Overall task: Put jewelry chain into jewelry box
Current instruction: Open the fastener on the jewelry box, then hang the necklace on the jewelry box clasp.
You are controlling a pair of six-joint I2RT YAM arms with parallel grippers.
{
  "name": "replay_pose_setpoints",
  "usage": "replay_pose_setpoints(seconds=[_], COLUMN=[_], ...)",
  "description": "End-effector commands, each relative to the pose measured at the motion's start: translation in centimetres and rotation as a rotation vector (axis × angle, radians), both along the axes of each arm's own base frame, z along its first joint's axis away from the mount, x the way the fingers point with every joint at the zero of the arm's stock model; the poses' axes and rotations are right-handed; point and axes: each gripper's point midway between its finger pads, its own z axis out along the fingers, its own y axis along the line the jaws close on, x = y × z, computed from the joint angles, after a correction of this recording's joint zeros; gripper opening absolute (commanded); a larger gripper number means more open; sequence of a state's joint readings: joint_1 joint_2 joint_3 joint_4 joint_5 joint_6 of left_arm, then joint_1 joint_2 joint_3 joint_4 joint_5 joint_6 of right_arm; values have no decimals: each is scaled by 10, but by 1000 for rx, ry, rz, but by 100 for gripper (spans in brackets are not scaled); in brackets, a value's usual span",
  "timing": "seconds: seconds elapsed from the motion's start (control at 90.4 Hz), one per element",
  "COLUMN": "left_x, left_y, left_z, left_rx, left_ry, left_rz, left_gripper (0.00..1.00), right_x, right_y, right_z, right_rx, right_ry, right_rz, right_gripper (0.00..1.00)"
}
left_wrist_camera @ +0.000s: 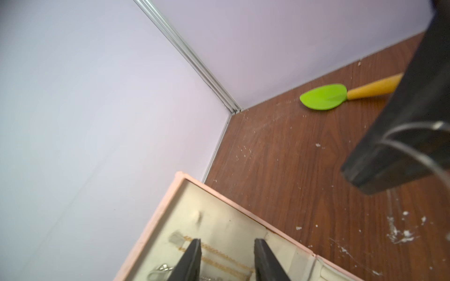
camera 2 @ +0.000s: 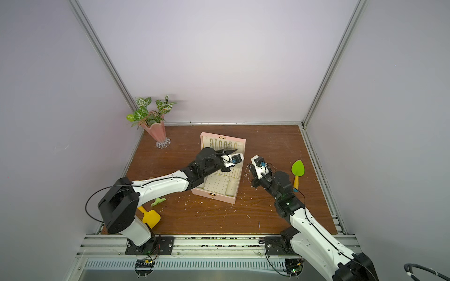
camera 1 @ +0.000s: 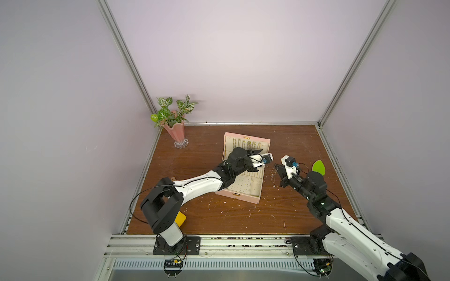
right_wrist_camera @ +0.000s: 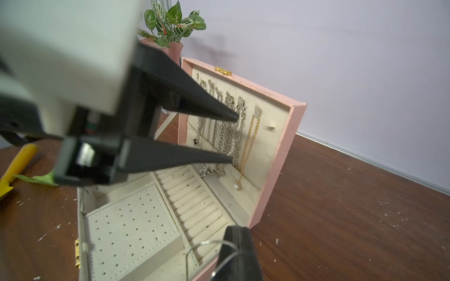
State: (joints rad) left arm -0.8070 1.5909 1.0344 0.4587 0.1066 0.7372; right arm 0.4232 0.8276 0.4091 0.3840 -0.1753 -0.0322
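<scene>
The pink jewelry box [camera 1: 237, 195] [camera 2: 214, 195] lies open mid-table, its lid [right_wrist_camera: 280, 165] upright. My left gripper [camera 1: 259, 150] [camera 2: 232, 151] [left_wrist_camera: 227, 240] [right_wrist_camera: 234, 138] hovers over the box, pointing at the lid's lining. It is open, and nothing sits between its fingers. The right gripper [camera 1: 276, 166] [camera 2: 249, 166] [right_wrist_camera: 236, 228] is just off the box's right side, above the table. It is shut on the jewelry chain [right_wrist_camera: 207, 242] [left_wrist_camera: 411, 124], a thread-thin pale loop that dangles from its tips [camera 1: 273, 174].
Several chunky chains [right_wrist_camera: 226, 126] and a fine gold pendant hang inside the lid. A pink vase with a plant [camera 1: 176, 133] stands at the back left. A green spatula [camera 1: 318, 166] lies right of the right arm. A yellow scoop [camera 2: 151, 216] lies near the left arm's base.
</scene>
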Motion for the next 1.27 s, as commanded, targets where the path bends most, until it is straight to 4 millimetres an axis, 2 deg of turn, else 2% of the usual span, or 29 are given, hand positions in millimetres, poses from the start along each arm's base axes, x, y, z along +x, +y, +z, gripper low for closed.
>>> replay_pose_setpoints(seconds=[0.0, 0.122, 0.232, 0.343, 0.476, 0.73, 0.819, 1.018, 1.261], left_x=[-10, -18, -28, -35, -38, -30, -17, 2, 16], left_y=[17, 34, 40, 35, 31, 27, 29, 34, 27], left_z=[12, 28, 41, 40, 27, 8, 2, 1, 0], left_rx=[-123, -227, -324, -407, -453, -471, -477, -504, -491], left_ry=[132, 177, 247, 369, 465, 534, 528, 475, 440], left_rz=[-23, -14, -34, -72, -87, -85, -30, 39, 52], left_gripper=[42, 45, 50, 57, 65, 73, 75, 75, 73], right_x=[7, 13, 22, 31, 43, 64, 72, 81, 83], right_y=[2, 9, 17, 26, 37, 61, 65, 74, 75], right_z=[31, 38, 39, 44, 46, 46, 46, 47, 47], right_rx=[33, 15, -20, -32, -63, -107, -121, -127, -122], right_ry=[-40, -35, -15, -2, 24, 86, 100, 122, 135], right_rz=[-7, -3, -5, -7, -13, -17, -32, -44, -53], right_gripper=[1, 1, 1, 1, 1, 1, 2, 2, 2])
